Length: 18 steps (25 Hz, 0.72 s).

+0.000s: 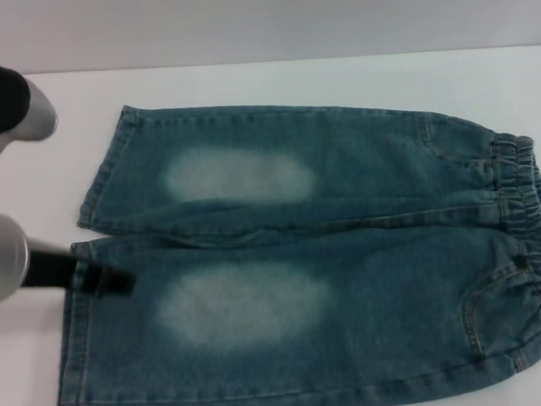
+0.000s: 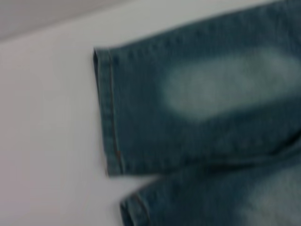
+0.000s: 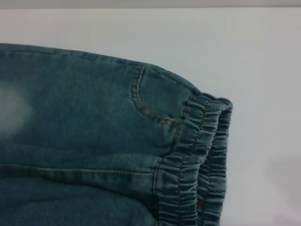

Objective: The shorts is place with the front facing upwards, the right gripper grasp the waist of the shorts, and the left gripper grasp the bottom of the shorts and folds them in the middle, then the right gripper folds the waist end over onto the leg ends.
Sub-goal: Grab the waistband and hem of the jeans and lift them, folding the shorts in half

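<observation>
- The shorts (image 1: 311, 256) are being shown laid flat, front up, on the white counter (image 1: 271, 82), with the waist (image 1: 533, 240) towards the robot's right and the leg ends (image 1: 81, 281) towards its left.
- The left claw (image 1: 104, 280) is being held low at the hem of the nearer leg, beside the slit; whether it is released or clenched cannot be told.
- The right claw is not being shown in any view; only the ruffled waist and a pocket are being framed by its wrist camera.
- The opening grasps are judged to be still to come, and no fold is being made yet.
- Next, firm holds on hem and waist are being called for.
</observation>
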### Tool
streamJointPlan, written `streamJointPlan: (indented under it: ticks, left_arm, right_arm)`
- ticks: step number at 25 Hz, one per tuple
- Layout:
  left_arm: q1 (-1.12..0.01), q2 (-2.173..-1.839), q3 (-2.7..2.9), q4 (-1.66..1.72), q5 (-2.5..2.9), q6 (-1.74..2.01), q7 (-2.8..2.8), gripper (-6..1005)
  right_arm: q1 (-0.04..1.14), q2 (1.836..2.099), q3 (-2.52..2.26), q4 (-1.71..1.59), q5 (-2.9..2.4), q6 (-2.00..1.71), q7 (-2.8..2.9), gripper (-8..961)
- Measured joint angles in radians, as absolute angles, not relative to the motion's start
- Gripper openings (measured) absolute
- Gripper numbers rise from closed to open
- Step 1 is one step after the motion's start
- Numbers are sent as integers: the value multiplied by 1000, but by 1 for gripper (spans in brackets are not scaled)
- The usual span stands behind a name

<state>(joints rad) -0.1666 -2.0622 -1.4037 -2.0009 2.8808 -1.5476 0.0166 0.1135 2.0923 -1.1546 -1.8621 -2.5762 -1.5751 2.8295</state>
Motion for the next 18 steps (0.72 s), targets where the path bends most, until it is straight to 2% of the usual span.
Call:
streamJointPlan:
  ticks: [7,18]
  left_arm:
    - [-189,-2061,-1391,-1976,2883,-1719,-101,845]
    - [-227,-2064,-1308,-1794,2889,-1741,-221,845]
  right_arm:
    - [115,2090,-1161,-1808,-2574,-1535,2808,827]
    - [132,2083,-1164,-1759,-2574,-1495,2773,826]
